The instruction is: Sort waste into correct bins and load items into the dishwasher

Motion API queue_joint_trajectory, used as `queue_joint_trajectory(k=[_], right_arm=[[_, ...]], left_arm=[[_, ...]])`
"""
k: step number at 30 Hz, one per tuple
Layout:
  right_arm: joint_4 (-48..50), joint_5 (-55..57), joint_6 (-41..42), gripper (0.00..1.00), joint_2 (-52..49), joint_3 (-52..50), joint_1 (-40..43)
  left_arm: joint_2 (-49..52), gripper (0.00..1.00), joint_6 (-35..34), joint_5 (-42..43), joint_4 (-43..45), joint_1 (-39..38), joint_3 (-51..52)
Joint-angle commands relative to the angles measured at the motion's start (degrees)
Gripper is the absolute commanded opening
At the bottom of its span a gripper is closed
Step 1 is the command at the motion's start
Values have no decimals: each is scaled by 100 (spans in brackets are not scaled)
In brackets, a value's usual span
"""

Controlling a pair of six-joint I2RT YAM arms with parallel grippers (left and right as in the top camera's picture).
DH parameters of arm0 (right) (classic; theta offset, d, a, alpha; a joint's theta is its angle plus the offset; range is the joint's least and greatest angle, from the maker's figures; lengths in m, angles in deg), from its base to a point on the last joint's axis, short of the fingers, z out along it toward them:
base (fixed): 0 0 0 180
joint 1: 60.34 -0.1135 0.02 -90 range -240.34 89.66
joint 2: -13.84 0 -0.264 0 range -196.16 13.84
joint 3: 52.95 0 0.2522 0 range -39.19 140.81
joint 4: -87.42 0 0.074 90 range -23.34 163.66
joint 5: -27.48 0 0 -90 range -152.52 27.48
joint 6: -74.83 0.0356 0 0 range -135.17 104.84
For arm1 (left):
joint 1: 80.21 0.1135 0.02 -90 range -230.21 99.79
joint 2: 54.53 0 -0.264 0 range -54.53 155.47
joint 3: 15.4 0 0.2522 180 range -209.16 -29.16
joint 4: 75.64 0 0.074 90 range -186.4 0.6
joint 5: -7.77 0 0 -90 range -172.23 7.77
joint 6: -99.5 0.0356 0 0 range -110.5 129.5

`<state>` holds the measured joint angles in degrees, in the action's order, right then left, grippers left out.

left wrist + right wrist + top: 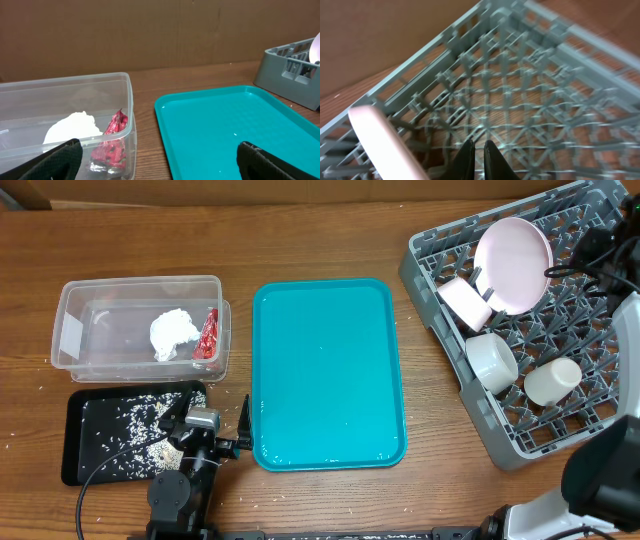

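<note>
The clear tub (75, 330) holds the white napkin (172, 332) and the red wrapper (207, 335); both also show in the left wrist view, the napkin (70, 127) and the wrapper (112, 142). Rice grains (140, 425) lie in the black tray (78, 450). The grey dish rack (440, 240) holds a light pink plate (512, 265), two bowls (491, 362) and a cup (552, 380). My left gripper (208, 418) (160, 165) is open and empty between tub and teal tray. My right gripper (585, 252) (478, 157) is shut and empty over the rack, beside the plate's rim (385, 145). No chopsticks show.
A teal serving tray (325, 375) (235, 125) lies in the middle of the wooden table. A few rice grains are scattered on the wood around the black tray. A cardboard wall stands behind the table.
</note>
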<state>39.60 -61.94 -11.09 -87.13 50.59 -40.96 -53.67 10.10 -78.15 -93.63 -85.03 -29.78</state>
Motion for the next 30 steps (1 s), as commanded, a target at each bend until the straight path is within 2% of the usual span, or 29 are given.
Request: queue_joint_trajectory(k=[1, 5, 8, 16, 19, 22, 25, 28, 30], right_arm=[[-59, -1086, 44, 10, -391, 20, -111], [-264, -1515, -125, 7, -507, 22, -365], [-317, -2162, -297, 7, -177, 24, -529], [-955, -1405, -295, 12, 866, 24, -997], [-1504, -1381, -291, 14, 1097, 24, -1189], [-2409, -1327, 236, 14, 1172, 24, -1307], [-3333, -1322, 188, 15, 1158, 24, -1399], [-4162, -1290, 175, 21, 1150, 20, -1602], [-4627, -758, 476, 20, 1150, 20, -1808]], left_arm=[[-59, 100, 70, -44, 9, 39, 35], [-59, 100, 70, -44, 9, 39, 35], [-59, 100, 70, -44, 9, 39, 35], [-59, 100, 70, -44, 9, 39, 35], [-59, 100, 70, -44, 9, 39, 35], [-59, 100, 70, -44, 9, 39, 35], [-59, 100, 70, -44, 9, 39, 35], [-59, 100, 70, -44, 9, 39, 35], [-59, 100, 70, -44, 9, 39, 35]])
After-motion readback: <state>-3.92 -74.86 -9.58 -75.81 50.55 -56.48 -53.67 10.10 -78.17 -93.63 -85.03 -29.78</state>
